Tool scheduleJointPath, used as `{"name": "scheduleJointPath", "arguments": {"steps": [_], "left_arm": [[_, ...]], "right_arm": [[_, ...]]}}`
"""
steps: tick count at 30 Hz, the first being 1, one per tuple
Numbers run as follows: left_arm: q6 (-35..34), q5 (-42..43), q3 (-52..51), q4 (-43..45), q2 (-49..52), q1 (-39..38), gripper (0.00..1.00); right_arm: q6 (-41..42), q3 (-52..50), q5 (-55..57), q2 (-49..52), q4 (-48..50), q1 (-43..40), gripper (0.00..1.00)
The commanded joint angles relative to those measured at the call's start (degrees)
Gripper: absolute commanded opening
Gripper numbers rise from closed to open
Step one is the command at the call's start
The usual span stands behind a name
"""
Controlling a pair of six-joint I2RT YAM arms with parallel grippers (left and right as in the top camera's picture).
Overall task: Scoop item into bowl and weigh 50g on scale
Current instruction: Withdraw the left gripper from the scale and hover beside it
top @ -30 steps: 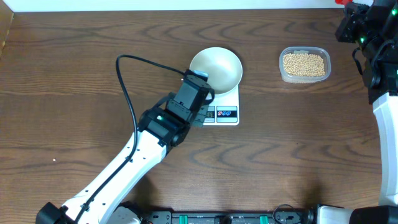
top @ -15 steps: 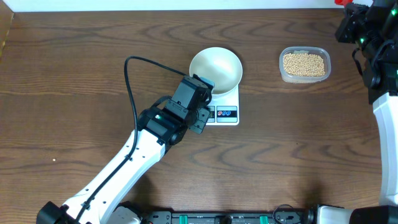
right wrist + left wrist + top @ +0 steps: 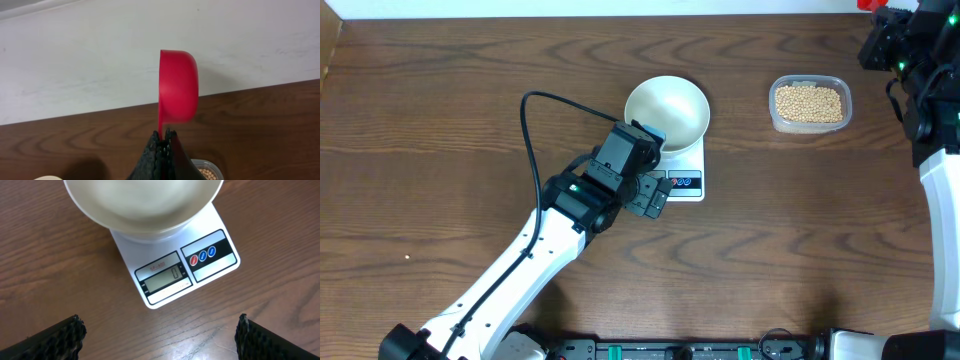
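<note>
The white bowl [image 3: 666, 108] stands empty on the white scale [image 3: 684, 184]. In the left wrist view the bowl [image 3: 142, 205] is at the top and the scale [image 3: 175, 275] shows 0 on its display. My left gripper [image 3: 654, 196] is open and empty just in front of the scale's display edge, its fingers [image 3: 55, 340] wide apart over bare table. The beige beans [image 3: 808, 103] lie in a clear tub at the right. My right gripper [image 3: 164, 137] is shut on the handle of a red scoop [image 3: 178, 87], held high at the back right [image 3: 885, 20].
The clear plastic tub [image 3: 775, 118] stands right of the bowl, its edge also showing in the right wrist view [image 3: 210, 172]. A black cable [image 3: 525, 150] loops from the left arm over the table. A white wall lies behind the table's far edge.
My left gripper has drawn back from the bowl's rim towards the front of the scale and its fingers have opened. The right arm has not moved.
</note>
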Motion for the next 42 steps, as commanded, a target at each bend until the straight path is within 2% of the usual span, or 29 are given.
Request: {"name": "scheduleJointPath", "arguments": {"steps": [1, 9, 13, 16, 20, 22, 24, 29, 38, 42], "left_arm": [[0.4, 0.3, -0.5, -0.7, 0.3, 1.9, 0.98], [0.3, 1.6, -0.5, -1.1, 0.2, 8.0, 0.98], [4.9, 3.5, -0.4, -1.1, 0.2, 9.6, 0.98], [8.7, 13.8, 0.9, -1.8, 0.2, 12.9, 0.98], [11.1, 34.7, 3.2, -3.5, 0.2, 22.3, 0.98], [12.0, 42.5, 3.8, -4.3, 0.2, 27.2, 0.98], [12.2, 45.8, 4.5, -5.8, 0.2, 31.1, 0.98], [15.6, 44.5, 5.2, -10.1, 0.2, 31.4, 0.98], [15.6, 22.8, 4.5, -12.9, 0.2, 18.8, 0.98], [15.5, 18.9, 3.9, -13.3, 0.2, 14.7, 0.98]], "right_arm": [[-0.6, 1.2, -0.2, 0.2, -0.2, -0.2, 0.01], [-0.6, 1.2, -0.2, 0.2, -0.3, -0.2, 0.01], [-0.6, 1.2, -0.2, 0.2, -0.2, -0.2, 0.01], [-0.6, 1.2, -0.2, 0.2, -0.2, -0.2, 0.01], [-0.6, 1.2, -0.2, 0.2, -0.2, -0.2, 0.01], [-0.6, 1.2, -0.2, 0.2, -0.2, -0.2, 0.01], [-0.6, 1.2, -0.2, 0.2, -0.2, -0.2, 0.01], [-0.6, 1.2, -0.2, 0.2, -0.3, -0.2, 0.01], [-0.6, 1.2, -0.2, 0.2, -0.4, -0.2, 0.01], [-0.5, 1.2, -0.2, 0.2, -0.4, -0.2, 0.01]]}}
